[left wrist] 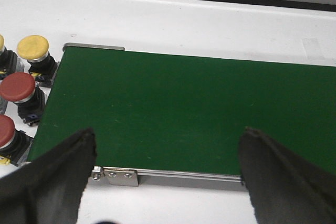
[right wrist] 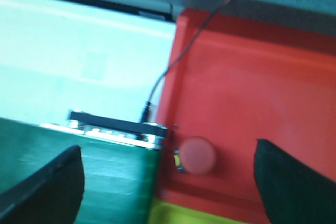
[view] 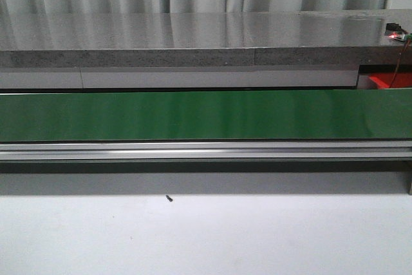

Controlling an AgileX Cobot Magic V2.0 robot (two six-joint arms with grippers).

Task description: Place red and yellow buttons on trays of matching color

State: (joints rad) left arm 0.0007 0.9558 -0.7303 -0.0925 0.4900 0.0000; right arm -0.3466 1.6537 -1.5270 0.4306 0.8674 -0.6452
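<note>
In the left wrist view, red buttons (left wrist: 18, 87) (left wrist: 5, 130) and a yellow button (left wrist: 33, 48) stand on the white table beside the end of the green belt (left wrist: 189, 108). My left gripper (left wrist: 168, 174) hangs open above the belt's edge, empty. The right wrist view is blurred: one red button (right wrist: 197, 155) rests on the red tray (right wrist: 252, 93), next to the belt's end (right wrist: 94, 177). A strip of the yellow tray (right wrist: 178, 216) shows beside it. My right gripper (right wrist: 168, 182) is open over the belt end and red tray, holding nothing. Neither gripper appears in the front view.
The long green conveyor belt (view: 193, 115) crosses the front view, with a metal rail (view: 193, 151) before it and a grey counter (view: 193, 37) behind. A corner of the red tray (view: 391, 80) peeks at the right. A cable (right wrist: 173, 61) runs across the red tray.
</note>
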